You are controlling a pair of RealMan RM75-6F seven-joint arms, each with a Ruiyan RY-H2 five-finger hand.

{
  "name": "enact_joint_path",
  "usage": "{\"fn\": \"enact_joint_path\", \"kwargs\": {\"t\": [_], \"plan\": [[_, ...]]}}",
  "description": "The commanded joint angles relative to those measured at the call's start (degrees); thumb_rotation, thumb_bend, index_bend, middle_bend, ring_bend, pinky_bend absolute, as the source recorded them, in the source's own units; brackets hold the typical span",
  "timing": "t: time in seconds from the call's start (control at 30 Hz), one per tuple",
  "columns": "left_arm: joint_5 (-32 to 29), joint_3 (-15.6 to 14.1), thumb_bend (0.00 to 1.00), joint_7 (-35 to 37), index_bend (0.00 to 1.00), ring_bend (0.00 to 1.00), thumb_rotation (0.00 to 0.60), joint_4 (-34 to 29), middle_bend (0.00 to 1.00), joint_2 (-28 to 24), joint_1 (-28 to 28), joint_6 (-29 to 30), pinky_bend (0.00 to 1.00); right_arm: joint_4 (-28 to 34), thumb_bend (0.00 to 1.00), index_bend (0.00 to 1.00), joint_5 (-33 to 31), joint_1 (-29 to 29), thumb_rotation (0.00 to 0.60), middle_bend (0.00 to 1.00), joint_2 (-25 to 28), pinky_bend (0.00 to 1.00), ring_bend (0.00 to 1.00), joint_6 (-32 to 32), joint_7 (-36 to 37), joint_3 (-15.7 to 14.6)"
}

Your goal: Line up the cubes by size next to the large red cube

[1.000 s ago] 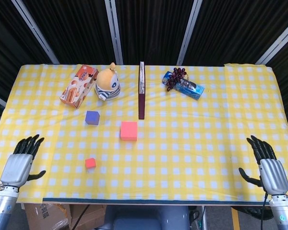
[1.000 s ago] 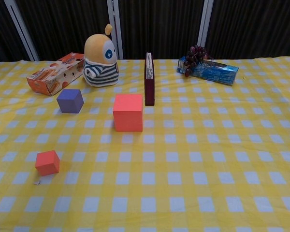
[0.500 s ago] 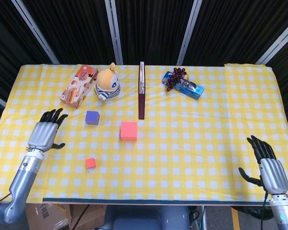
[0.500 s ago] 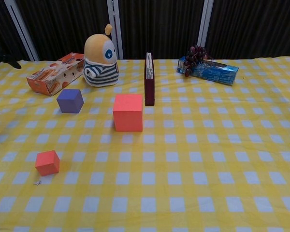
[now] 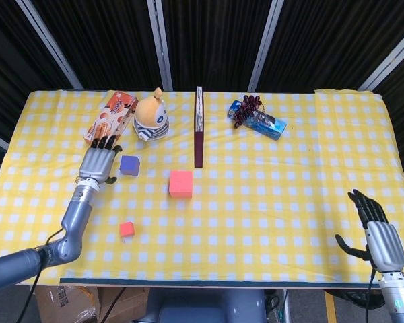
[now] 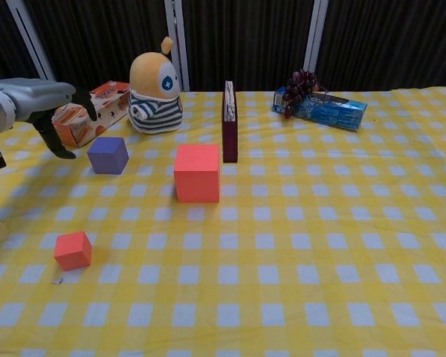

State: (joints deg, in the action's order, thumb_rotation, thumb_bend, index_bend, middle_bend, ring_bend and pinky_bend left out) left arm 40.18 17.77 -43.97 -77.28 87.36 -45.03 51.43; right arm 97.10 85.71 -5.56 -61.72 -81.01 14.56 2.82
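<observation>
The large red cube [image 5: 180,184] [image 6: 197,173] sits near the middle of the yellow checked table. A mid-sized purple cube [image 5: 128,165] [image 6: 108,155] lies to its left and further back. A small red cube [image 5: 126,229] [image 6: 73,250] rests near the front left. My left hand [image 5: 99,163] [image 6: 44,100] hovers open just left of the purple cube, fingers spread, not touching it. My right hand [image 5: 378,232] stays open at the table's front right corner, far from all cubes; the chest view does not show it.
Along the back stand an orange snack box [image 5: 110,120], a striped plush toy [image 5: 151,116], an upright dark book [image 5: 199,128] and a blue packet with grapes [image 5: 256,117]. The book stands right behind the large red cube.
My left arm has swung forward and to the right from the table's front left edge to beside the purple cube. The cubes and my right hand have stayed put.
</observation>
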Motion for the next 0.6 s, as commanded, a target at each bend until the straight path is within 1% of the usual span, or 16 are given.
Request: {"fn": "enact_joint_path", "kwargs": {"t": [0.03,0.13,0.33,0.6], "plan": [[-1.97,-0.18,0.24,-0.61,0.23,0.0,0.6,3.24,0.0,2.08,-2.12,-1.02,0.08,0.03,0.36,0.0,-0.1,-0.03,0.6,0.0,0.05,0.01,0.0,0.17,0.16,-0.01],[-2.92,-0.42,0.25,-0.32,0.23,0.0,0.6,5.13,0.0,2.83,-3.0,-1.54,0.08,0.11,0.36,0.0,-0.23,-0.12,0.6,0.0,0.08,0.01,0.0,0.35,0.37,0.06],[-4.21,-1.12,0.32,1.22,0.27,0.0,0.6,7.67,0.0,4.03,-4.28,-3.7,0.08,0.3,0.36,0.0,-0.04,-0.14,0.6,0.0,0.04,0.01,0.0,0.3,0.43,0.03],[-4.2,-2.44,0.32,2.49,0.26,0.0,0.6,10.68,0.0,5.87,-5.55,-5.17,0.08,0.26,0.36,0.0,0.22,-0.04,0.6,0.0,-0.08,0.01,0.0,-0.23,0.41,0.16]]}}
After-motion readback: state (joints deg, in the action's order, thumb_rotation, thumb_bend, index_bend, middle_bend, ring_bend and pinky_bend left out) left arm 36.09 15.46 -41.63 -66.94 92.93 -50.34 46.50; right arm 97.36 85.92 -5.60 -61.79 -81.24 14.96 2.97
